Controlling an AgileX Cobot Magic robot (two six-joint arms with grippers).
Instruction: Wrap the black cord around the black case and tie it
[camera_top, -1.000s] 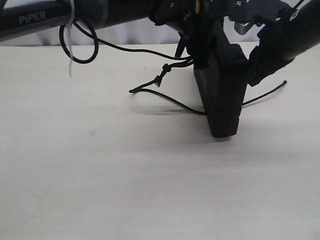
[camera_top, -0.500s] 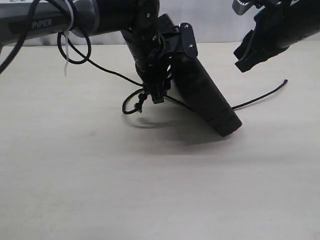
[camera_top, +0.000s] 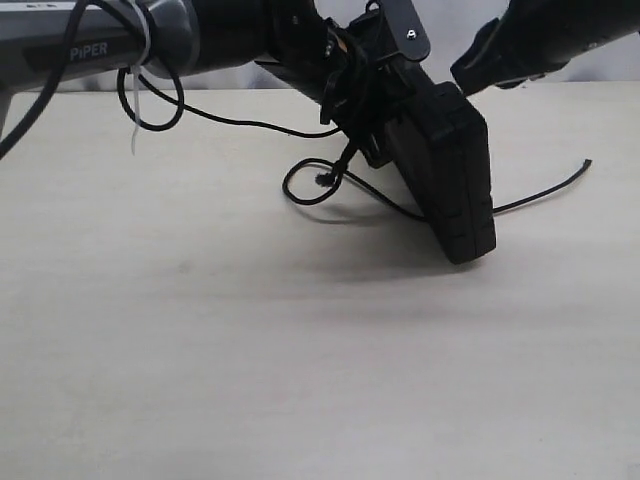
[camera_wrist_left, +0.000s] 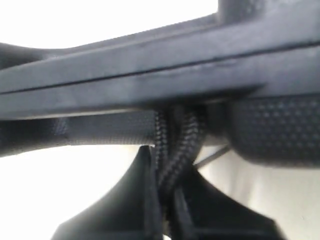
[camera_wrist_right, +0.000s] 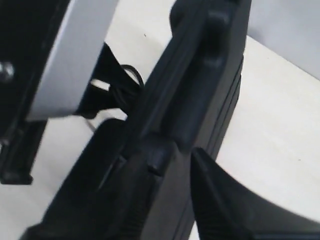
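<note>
Snap, and my left pincer (camera_wrist_left: 165, 210) has gone from wide to clamped on the black cord (camera_wrist_left: 176, 150); two braided strands run between its tips, hard up against the rim of the black case (camera_top: 458, 175). Case has swung back the other way since half a second ago. It now stands on one lower edge on the surface (camera_top: 200, 350), top tipped toward the left arm. Right pincer (camera_top: 468, 72) has risen to the case's upper corner. From its wrist I see a finger on either side of the case edge, but whether they bite I cannot tell.

Slack cord loops on the surface just left of the case, and a free tail trails out to the right.

I read this as mid-wrap, nothing tied yet. Next I'd want the case held steady while the left draws its strands across the lid and takes up that loop, without tipping the case over.
</note>
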